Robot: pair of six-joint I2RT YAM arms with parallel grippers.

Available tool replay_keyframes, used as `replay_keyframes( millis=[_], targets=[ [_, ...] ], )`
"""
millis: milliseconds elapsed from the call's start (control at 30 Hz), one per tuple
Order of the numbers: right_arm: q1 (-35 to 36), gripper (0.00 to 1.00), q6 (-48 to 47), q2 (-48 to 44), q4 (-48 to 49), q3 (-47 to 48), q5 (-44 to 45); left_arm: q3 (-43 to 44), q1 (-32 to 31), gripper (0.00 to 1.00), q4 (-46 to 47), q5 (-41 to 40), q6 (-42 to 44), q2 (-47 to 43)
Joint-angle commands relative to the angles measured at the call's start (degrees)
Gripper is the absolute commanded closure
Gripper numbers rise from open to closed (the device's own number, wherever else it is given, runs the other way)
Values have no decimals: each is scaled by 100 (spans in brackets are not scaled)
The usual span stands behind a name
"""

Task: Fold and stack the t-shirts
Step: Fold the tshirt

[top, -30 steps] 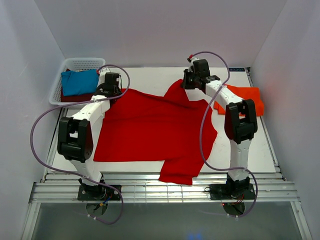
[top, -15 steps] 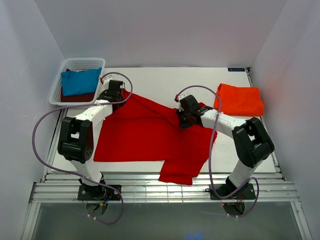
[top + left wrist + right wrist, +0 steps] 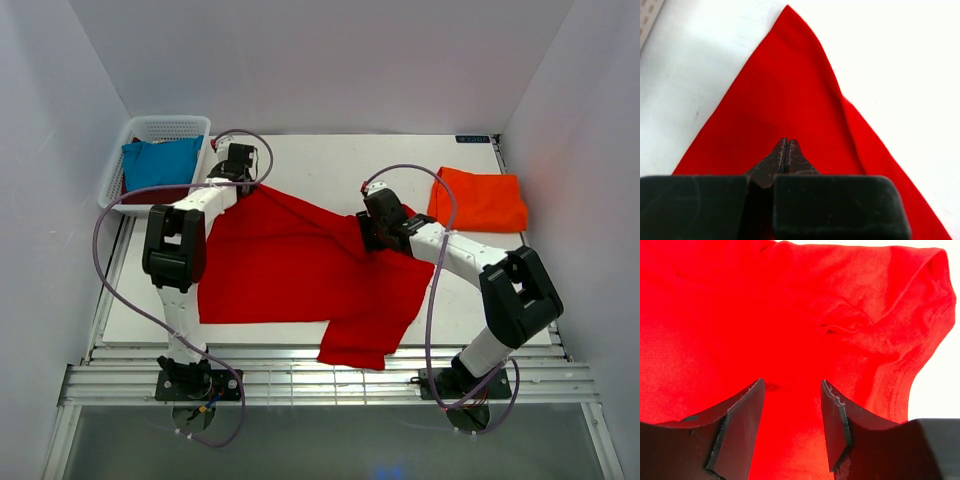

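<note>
The left arm point(image 3: 190, 205) and right arm point(image 3: 462, 252) are white with black joint blocks. A lilac cable point(image 3: 97, 248) bows toward nine o'clock.

No readable text; small dark label point(image 3: 474, 139) illegible.

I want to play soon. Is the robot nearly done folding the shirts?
Not yet. Done: the orange shirt lies folded. In hand: the red shirt, spread out, open right claw above it, shut left claw at its corner. Left: the blue shirt in the basket.
</note>
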Motion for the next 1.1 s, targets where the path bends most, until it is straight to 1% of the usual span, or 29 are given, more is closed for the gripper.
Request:
replay_keyframes(
  millis=[0, 167, 300, 467, 533, 567, 600, 700, 800, 967, 1067],
  targets=[
    [-64, 46, 258, 307, 242, 212, 173, 520, 141, 100, -82, -49, 229, 292],
    [-72, 48, 452, 546, 443, 143, -126, 1020, 396, 100, -74, 136, 247, 644],
    [-72, 49, 549, 450, 628, -51, -240, 1355, 554, 100, 66, 285, 404, 890],
    [-72, 49, 575, 397, 663, -174, -320, 1689, 625, 100, 243, 724, 405, 1154],
    [-64, 49, 567, 397, 655, -200, -320, 1734, 634, 90, 322, 769, 344, 1163],
    [-72, 49, 566, 397, 655, -209, -328, 1742, 634, 77, 348, 873, 317, 1155],
    [-72, 49, 575, 397, 655, -218, -337, 1734, 651, 70, 409, 953, 291, 1163],
    [-72, 49, 584, 388, 663, -227, -372, 1908, 652, 55, 375, 1085, 212, 1312],
    [-72, 49, 593, 318, 646, -253, -416, 2102, 669, 49, 243, 1129, 142, 1549],
    [-72, 49, 584, 133, 655, -350, -486, 2313, 722, 48, 366, 1296, 106, 1734],
    [-64, 49, 593, 37, 637, -403, -469, 2672, 731, 47, 164, 1252, 98, 1971]
  ],
)
